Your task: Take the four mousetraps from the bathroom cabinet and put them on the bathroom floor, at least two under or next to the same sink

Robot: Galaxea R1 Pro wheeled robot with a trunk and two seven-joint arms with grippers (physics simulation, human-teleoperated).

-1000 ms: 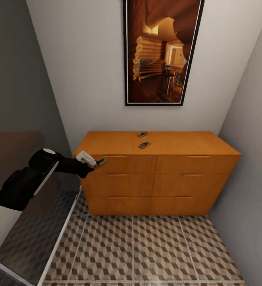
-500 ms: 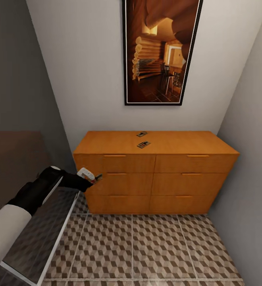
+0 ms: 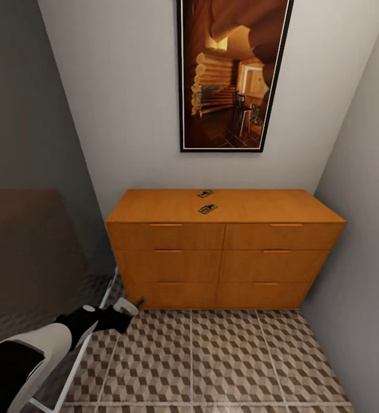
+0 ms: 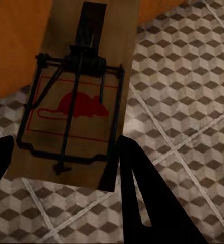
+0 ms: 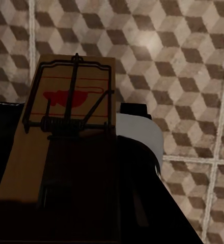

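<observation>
Your left gripper [image 4: 61,157] pinches a mousetrap [image 4: 79,96] above the bathroom floor [image 4: 183,86]; your right gripper [image 5: 66,168] pinches another mousetrap [image 5: 71,117].

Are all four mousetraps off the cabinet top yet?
No: two mousetraps lie on the cabinet top in the head view.

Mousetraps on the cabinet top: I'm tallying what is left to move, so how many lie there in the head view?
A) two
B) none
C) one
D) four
A: two mousetraps lie on the cabinet top, one just behind the other, near its middle.
</observation>
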